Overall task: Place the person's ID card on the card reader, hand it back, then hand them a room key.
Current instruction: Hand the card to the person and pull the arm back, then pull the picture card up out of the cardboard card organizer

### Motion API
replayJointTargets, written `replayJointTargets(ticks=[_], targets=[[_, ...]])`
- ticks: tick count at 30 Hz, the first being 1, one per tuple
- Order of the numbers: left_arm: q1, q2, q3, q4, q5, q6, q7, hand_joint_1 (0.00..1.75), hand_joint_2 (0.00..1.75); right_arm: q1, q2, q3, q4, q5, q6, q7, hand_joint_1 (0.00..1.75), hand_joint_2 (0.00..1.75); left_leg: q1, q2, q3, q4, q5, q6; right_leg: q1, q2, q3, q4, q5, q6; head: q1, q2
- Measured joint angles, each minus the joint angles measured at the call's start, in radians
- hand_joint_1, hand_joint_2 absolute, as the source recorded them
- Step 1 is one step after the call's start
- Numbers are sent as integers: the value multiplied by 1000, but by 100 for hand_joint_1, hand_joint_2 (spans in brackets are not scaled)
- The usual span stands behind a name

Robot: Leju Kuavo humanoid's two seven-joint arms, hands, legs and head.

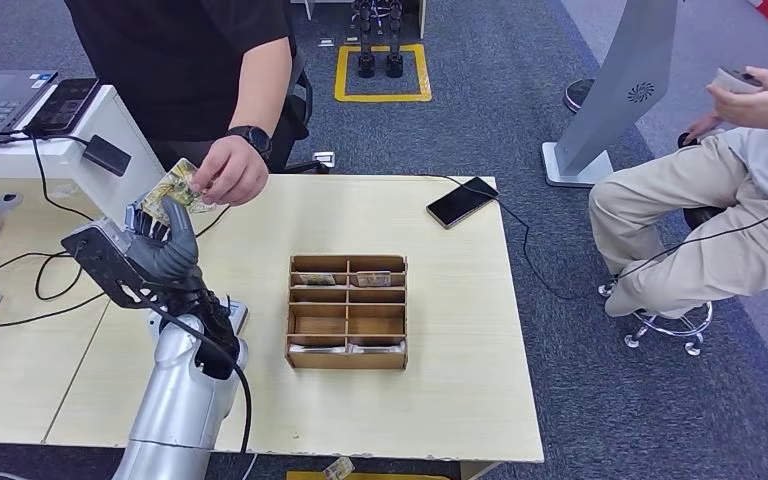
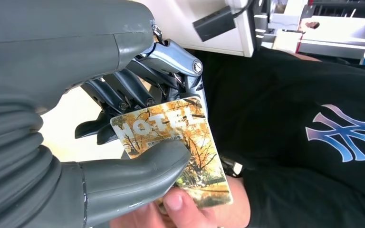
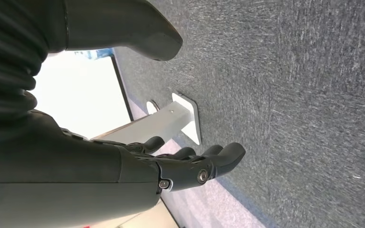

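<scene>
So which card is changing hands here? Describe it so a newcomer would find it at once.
Start at the pale wooden table, then go to its far left corner, where the robot's left hand meets the person's hand. Both pinch the card. Unlike the cards in the wooden box, it shows autumn trees and the word HOTEL.

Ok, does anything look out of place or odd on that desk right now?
Nothing looks spilled or damaged. The hotel key card sits between the left hand and the person's hand, both gripping it. The wooden organizer sits square on the table, with a phone near the far edge.
</scene>
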Motion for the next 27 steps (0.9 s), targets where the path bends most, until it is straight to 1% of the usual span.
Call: replayJointTargets(ticks=[1,2,3,5,6,7,9,11,13,16,18,20,24,27], targets=[[-18,4,0,16,1,6,3,175,175,-3,0,2,0,2,1,3,0,175,0,0,0,0,0,0,0,0,0,0,0,0,0,0],[-36,9,0,35,0,10,9,171,175,-5,0,4,0,4,2,5,0,175,0,0,0,0,0,0,0,0,0,0,0,0,0,0],[-55,14,0,55,-3,12,19,134,175,-8,0,7,0,5,4,7,0,175,0,0,0,0,0,0,0,0,0,0,1,0,0,0],[-91,25,0,103,-19,9,44,46,175,-13,0,13,0,5,9,9,0,175,0,0,0,0,0,0,0,0,0,0,1,0,0,0],[-106,31,0,128,-33,2,57,7,175,-14,0,14,0,5,12,9,0,175,0,1,0,0,0,0,0,0,0,0,1,0,0,0],[-120,37,-1,154,-51,-10,70,0,175,-16,0,15,0,4,15,8,0,175,0,1,0,0,0,0,0,1,0,0,1,0,0,0],[-137,49,-6,200,-94,-42,94,0,175,-17,0,16,0,3,17,5,0,175,0,1,0,0,0,0,0,1,0,0,1,0,0,0],[-142,59,-16,232,-142,-59,103,0,87,-17,0,17,0,0,18,2,0,175,0,2,0,0,0,0,0,2,0,0,1,0,0,0],[-139,63,-22,244,-182,-49,93,0,0,-17,0,17,0,-2,18,2,0,175,0,3,0,0,0,0,0,3,-1,0,1,-1,0,0],[-125,66,-25,240,-229,-27,61,0,0,-16,0,17,0,-6,16,1,0,175,0,3,0,0,0,0,0,3,-1,0,1,-1,0,0],[-99,67,-26,211,-251,-23,34,0,87,-14,0,17,0,-11,15,-2,0,175,0,3,0,0,0,0,0,4,-1,0,1,-1,0,0],[-57,68,-31,154,-266,-39,6,0,175,-9,0,17,0,-16,15,-8,0,175,0,4,0,0,0,0,0,4,-1,0,0,-1,0,0],[43,76,-70,6,-284,-136,-38,0,175,0,-1,17,0,-23,16,-22,0,175,0,4,-1,0,-1,1,0,4,-2,0,0,0,0,0],[101,89,-102,-77,-288,-202,-66,0,175,3,-1,17,0,-23,21,-30,0,175,0,4,-1,0,-1,1,0,4,-2,0,0,0,0,0]])
